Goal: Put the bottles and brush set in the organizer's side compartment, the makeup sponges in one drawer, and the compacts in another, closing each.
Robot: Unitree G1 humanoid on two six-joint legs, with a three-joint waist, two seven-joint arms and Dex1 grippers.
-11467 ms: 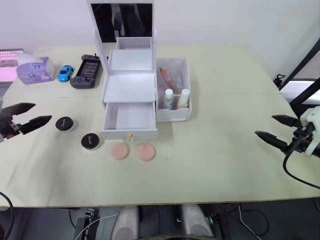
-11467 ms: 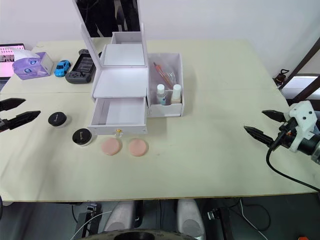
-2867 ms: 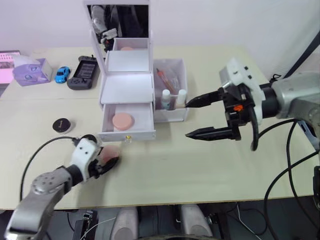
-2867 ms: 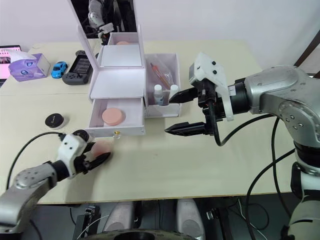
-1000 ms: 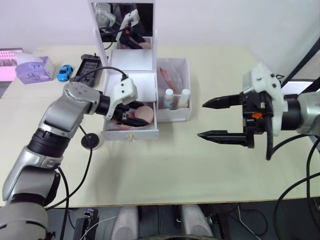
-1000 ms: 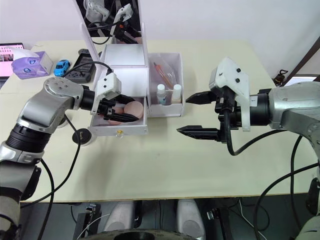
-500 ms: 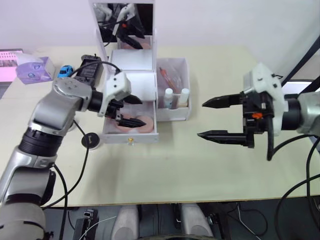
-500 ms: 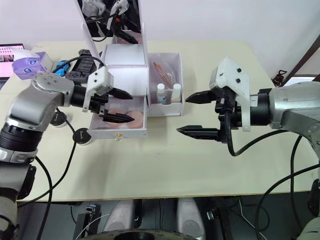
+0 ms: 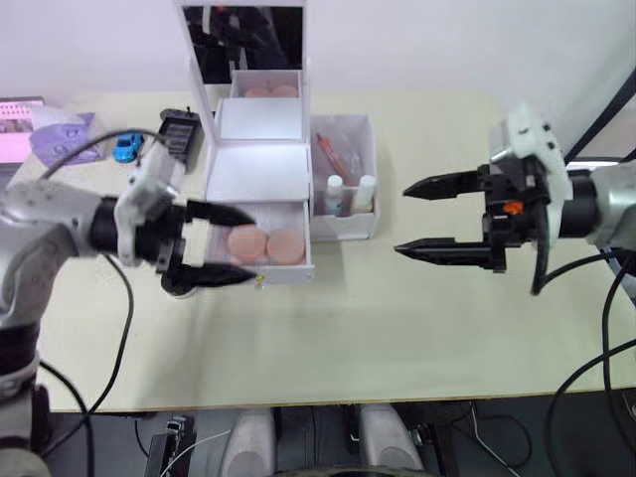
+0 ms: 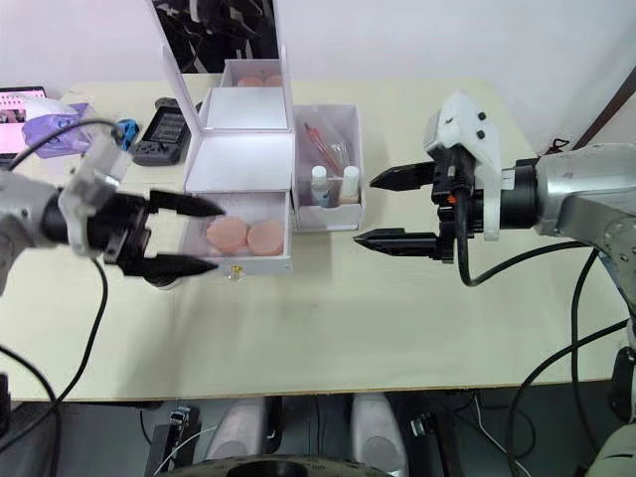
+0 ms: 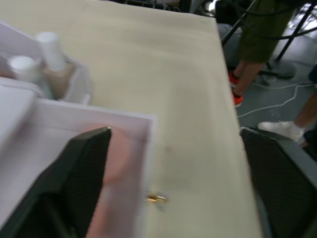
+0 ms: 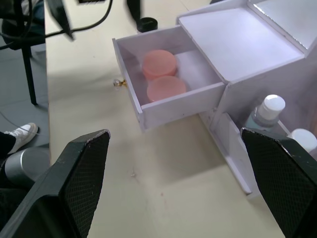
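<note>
Drawer, lower, of white plastic cosmetics organizer (image 9: 260, 169) with upright mirror lid: pulled out toward the near edge of the pale table (image 9: 397, 328), its small gold knob (image 9: 260, 280) on the near face.

Contents: two flat round pink makeup sponges (image 9: 266, 244), side by side across the drawer, left to right.

Left gripper (image 9: 221, 244): two black fingers spread wide and empty, one over the drawer's left part, the other just beside the knob on the near left. The drawer front lies immediately right of it, so this arm appears the better placed to push the drawer shut, away toward the far side.

Right gripper (image 9: 417, 219): fingers apart, holding nothing, hovering well to the right of the organizer.

Side compartment (image 9: 346, 184): on the organizer's right; two small white-capped bottles (image 9: 350, 195) at its near end, clear bag of makeup brushes (image 9: 338, 151) behind.

Round flat black compact (image 10: 159, 273): partly hidden under the left gripper, on the table left of the drawer.
</note>
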